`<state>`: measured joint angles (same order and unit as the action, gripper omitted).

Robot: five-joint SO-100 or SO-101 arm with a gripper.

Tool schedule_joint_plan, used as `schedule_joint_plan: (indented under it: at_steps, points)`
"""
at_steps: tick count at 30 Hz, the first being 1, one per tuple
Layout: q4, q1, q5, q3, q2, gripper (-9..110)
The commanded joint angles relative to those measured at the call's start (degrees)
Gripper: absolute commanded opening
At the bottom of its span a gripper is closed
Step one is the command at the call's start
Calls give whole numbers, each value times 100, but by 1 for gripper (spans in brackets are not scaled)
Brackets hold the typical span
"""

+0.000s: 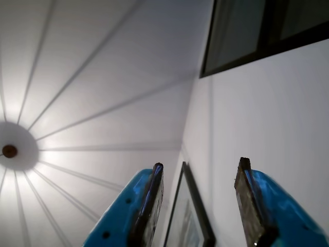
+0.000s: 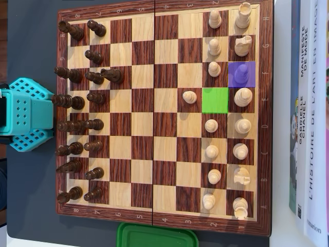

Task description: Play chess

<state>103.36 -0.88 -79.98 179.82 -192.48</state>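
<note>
A: Claw status?

B: Wrist view has it pointing up at the ceiling. Two blue fingers spread apart, nothing between them. Behind the gap: a dark picture frame on a white wall, a dark window frame top right, a ceiling light fitting at the left edge.

A: Board?

B: Wooden chessboard fills the overhead view, lying on a dark tabletop. Dark pieces bunched in the two left columns, one dark knight a column further in. Light pieces on the two right columns.

A: Anything off the back ranks on the light side?

B: One light pawn sits a square further toward the middle, just left of a square tinted green. That green square is empty. Directly up and right of it a square is tinted purple, with a piece standing on it; the tint hides its colour.

A: Clutter around the board?

B: Teal arm base at the left edge, just beside the dark pieces. Green plastic lid or container touching the bottom border of the board. Stack of books, spines showing, along the right edge. Nothing lying on the middle columns of the board.
</note>
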Motion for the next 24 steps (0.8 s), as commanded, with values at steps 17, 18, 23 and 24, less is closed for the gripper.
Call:
schedule_joint_plan:
  at_steps: [17,18,23,24]
  points:
    - [-738,26,26,123,88,20]
    - [-958,26,26,123,88,20]
    - [-2048,26,26,123,79,20]
    - [-2312,26,26,123,79,20]
